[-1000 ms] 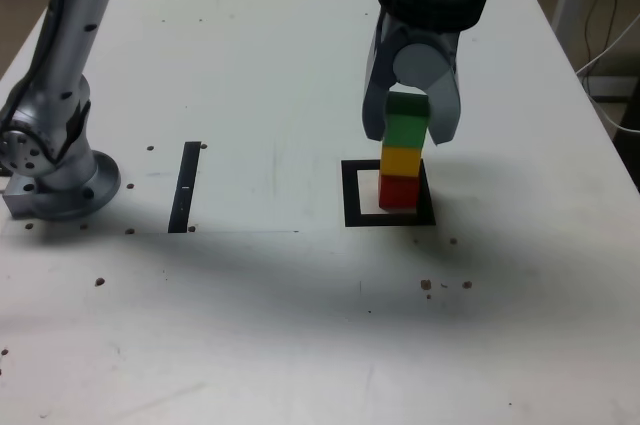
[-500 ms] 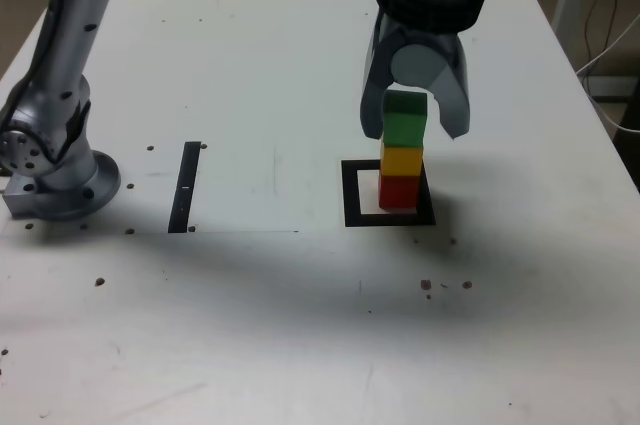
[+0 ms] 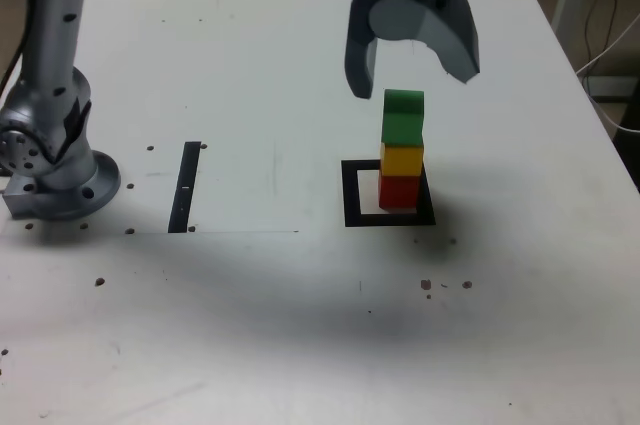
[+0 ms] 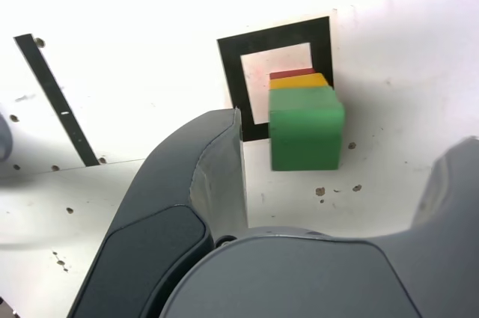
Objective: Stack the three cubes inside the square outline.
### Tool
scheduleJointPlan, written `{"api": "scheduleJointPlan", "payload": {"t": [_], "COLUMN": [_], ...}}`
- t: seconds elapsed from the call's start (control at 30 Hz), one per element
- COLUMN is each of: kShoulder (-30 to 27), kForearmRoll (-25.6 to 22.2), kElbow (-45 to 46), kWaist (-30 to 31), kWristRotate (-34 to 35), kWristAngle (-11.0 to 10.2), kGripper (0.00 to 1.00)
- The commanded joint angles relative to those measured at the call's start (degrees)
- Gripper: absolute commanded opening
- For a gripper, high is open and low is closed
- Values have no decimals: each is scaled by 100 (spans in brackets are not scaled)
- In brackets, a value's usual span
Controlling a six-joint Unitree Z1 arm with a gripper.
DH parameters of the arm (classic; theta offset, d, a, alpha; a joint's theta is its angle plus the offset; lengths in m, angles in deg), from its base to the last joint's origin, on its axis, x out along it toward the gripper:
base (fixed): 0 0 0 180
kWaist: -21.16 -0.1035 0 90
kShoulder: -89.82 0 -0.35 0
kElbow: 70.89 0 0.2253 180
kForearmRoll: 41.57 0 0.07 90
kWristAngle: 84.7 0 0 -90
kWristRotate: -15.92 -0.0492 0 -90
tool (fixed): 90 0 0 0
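The square outline [image 3: 388, 195] is a black frame with white in the middle, flat on the white table [image 3: 300, 325]. Inside it stands a tower of three blocks. The red cube [image 3: 400, 191] is at the bottom, touching the white part, close to the frame's side at the exterior view's right. The yellow cube [image 3: 402, 159] sits on the red one. The green cube [image 3: 403, 116] sits on top. The tower's long way points straight up.

The gripper [image 3: 412, 70] hangs above the green cube and does not touch it. Its two jaws are spread wide apart, with nothing between them.

A thin black strip [image 3: 185, 186] lies well apart from the square outline, toward the exterior view's left.
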Motion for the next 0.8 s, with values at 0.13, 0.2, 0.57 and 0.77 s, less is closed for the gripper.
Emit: {"api": "scheduleJointPlan", "payload": {"t": [0.13, 0.2, 0.57, 0.77], "kShoulder": [-415, -575, -1536, -2017], "kForearmRoll": [-106, -115, 68, 555], "kElbow": [415, 633, 2003, 3170], "kWaist": [25, 26, 24, 23], "kWristRotate": [129, 177, 272, 328], "kWristAngle": [-108, -146, -251, -208], "kGripper": [100, 100, 100, 100]}}
